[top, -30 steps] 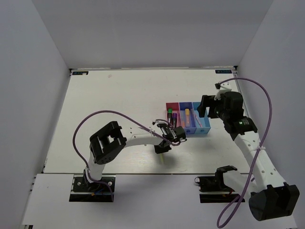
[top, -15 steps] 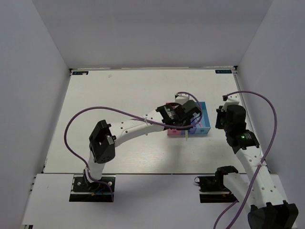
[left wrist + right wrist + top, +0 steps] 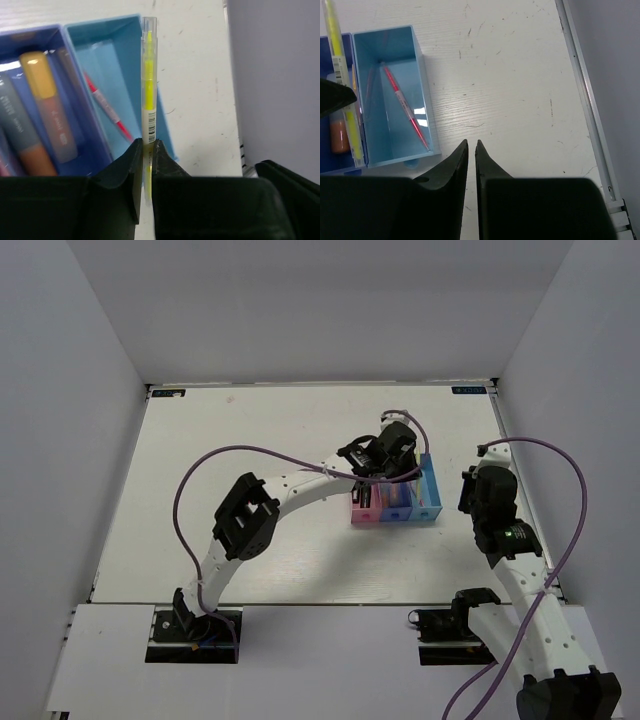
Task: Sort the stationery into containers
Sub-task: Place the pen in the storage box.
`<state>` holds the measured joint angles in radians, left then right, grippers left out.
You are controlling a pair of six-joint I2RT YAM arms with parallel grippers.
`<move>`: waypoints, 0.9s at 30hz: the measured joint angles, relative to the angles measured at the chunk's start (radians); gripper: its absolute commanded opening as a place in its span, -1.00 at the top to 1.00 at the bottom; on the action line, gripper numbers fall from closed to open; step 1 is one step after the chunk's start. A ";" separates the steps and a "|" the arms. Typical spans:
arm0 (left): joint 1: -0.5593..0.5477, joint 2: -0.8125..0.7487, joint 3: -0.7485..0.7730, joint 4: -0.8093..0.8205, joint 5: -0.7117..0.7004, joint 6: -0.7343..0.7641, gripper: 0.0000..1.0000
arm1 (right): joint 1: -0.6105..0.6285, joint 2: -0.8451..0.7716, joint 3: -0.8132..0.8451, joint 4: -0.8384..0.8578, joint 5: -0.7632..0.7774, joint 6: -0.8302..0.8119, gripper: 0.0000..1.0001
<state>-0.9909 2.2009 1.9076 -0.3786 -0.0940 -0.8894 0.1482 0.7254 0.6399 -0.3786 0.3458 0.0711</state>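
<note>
White scuffed table; joined pink, dark-blue, light-blue bins right of centre.

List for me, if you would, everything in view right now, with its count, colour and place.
table: one, white, under everything
pink bin: one, left end of the joined row; two dark markers in it
dark blue bin: one, middle of the row
light blue bin: one, right end of the row
highlighter: one, orange-pink, lying in the dark blue bin
marker: one, grey body with an orange end, beside the highlighter
pink-red pen: one, lying in the light blue bin
yellow pen: one, held over the light blue bin
left gripper: black, clamped on the yellow pen
right gripper: black, closed and empty, right of the bins
</note>
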 measured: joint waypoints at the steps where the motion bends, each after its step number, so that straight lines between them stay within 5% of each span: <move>1: 0.002 0.005 0.005 0.017 0.011 0.000 1.00 | -0.001 0.000 -0.002 0.000 0.000 0.000 0.73; 3: 0.009 0.005 0.006 0.050 0.032 0.000 1.00 | -0.003 0.000 -0.003 0.002 0.000 0.000 0.69; 12: 0.034 0.048 0.023 0.144 0.074 -0.023 0.38 | -0.004 0.000 -0.003 0.015 0.000 0.000 0.60; 19: 0.047 0.106 0.024 0.143 0.081 -0.048 0.09 | -0.014 -0.005 -0.017 0.020 0.000 0.000 0.55; 22: 0.049 0.108 0.024 0.144 0.081 -0.053 0.14 | -0.018 -0.006 -0.017 0.021 0.000 0.000 0.55; 26: 0.051 0.108 0.024 0.146 0.085 -0.055 0.69 | -0.020 -0.006 -0.017 0.022 -0.003 -0.001 0.35; 27: 0.051 0.106 0.024 0.146 0.088 -0.054 0.88 | -0.023 -0.006 -0.017 0.022 -0.009 -0.004 0.14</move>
<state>-0.9398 2.3070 1.9312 -0.2321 -0.0063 -0.9432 0.1257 0.7193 0.6231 -0.3569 0.3367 0.0673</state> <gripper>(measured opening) 0.192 0.312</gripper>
